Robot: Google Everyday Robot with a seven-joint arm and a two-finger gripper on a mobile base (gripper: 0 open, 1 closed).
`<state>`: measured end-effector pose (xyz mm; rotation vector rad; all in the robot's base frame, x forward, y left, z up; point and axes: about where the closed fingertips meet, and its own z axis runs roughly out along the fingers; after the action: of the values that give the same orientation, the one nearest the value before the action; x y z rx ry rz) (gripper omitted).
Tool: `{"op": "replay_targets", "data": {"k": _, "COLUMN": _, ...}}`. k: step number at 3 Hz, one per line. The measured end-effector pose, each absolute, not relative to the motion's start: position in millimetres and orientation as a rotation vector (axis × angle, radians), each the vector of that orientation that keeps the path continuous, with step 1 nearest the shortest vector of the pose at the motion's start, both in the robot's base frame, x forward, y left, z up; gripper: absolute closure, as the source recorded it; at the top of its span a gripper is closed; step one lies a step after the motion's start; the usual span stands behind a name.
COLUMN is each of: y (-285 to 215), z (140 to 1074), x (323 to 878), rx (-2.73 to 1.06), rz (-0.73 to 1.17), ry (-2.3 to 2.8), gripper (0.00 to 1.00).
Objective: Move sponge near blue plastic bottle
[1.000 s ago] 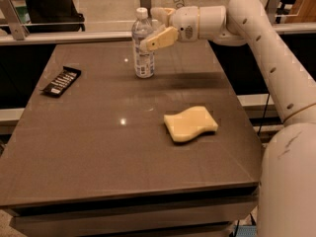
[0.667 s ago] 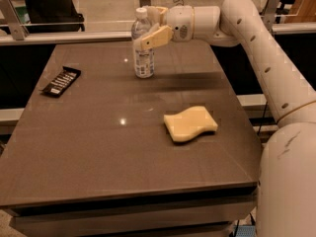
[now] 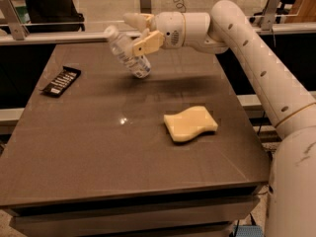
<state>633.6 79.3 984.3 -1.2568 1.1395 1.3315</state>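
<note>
Sponge [image 3: 190,124] lies flat on the table [image 3: 74,152], well apart from the gripper [image 3: 131,34], whose spread fingers flank the tilted blue plastic bottle [image 3: 129,56].

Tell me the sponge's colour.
The sponge is pale yellow, camera view. The gripper is at the tilted bottle.

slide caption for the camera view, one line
Gripper over the far side of the table, beside the tilted blue plastic bottle; the sponge lies apart, nearer the camera.
</note>
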Motion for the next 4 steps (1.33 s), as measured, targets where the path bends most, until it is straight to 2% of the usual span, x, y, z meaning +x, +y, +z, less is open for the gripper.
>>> {"op": "replay_targets", "data": {"k": 2, "y": 77.1, "z": 984.3, "x": 599.4, "rx": -1.267, "rz": 1.402, "ry": 1.166, "gripper": 0.00}}
{"op": "replay_targets", "data": {"k": 3, "y": 65.4, "z": 972.9, "x": 603.8, "rx": -1.260, "rz": 1.337, "ry": 1.215, "gripper": 0.00}}
{"op": "replay_targets", "data": {"k": 4, "y": 30.2, "z": 950.0, "x": 629.6, "rx": -1.228, "rz": 1.197, "ry": 1.301, "gripper": 0.00}}
